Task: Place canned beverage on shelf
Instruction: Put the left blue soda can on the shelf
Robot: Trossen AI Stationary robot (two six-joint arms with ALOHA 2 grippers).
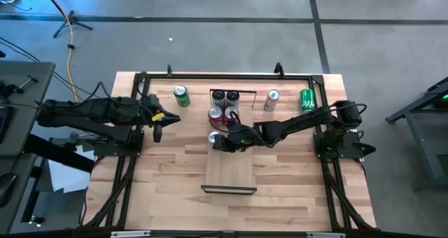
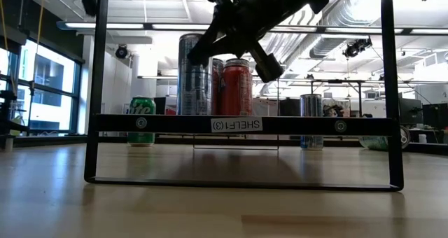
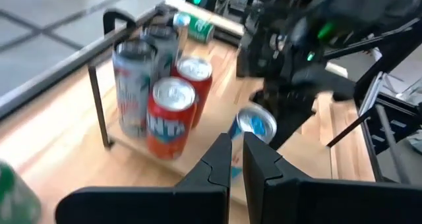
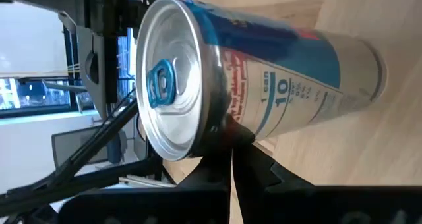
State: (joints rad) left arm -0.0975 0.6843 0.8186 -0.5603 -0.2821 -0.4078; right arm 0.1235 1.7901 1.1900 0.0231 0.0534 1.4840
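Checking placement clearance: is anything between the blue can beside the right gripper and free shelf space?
Nothing visible blocks it. The right gripper is beside the blue can on the shelf, jaws shut on nothing. The standing cans cluster at the far end; bare board lies right beside the blue can.

The table [image 1: 168,182] is butcher-block wood, pale strips with visible grain and a soft satin sheen. The shelf [image 1: 229,173] is a smoother, paler wooden board; its end frames [image 2: 241,124] are thin black metal, matt, one bearing a white paper label [image 2: 236,124]. The cans are glossy printed metal with bare silvery lids: a blue can [image 4: 264,72] with a blue pull tab, two red cans [image 3: 171,118], a tall silver can [image 3: 132,85], and a green can [image 1: 181,95] on the far left. Both arms [image 1: 294,126] are matt black, seemingly plastic and metal. The floor [image 1: 210,42] looks like dull grey concrete.
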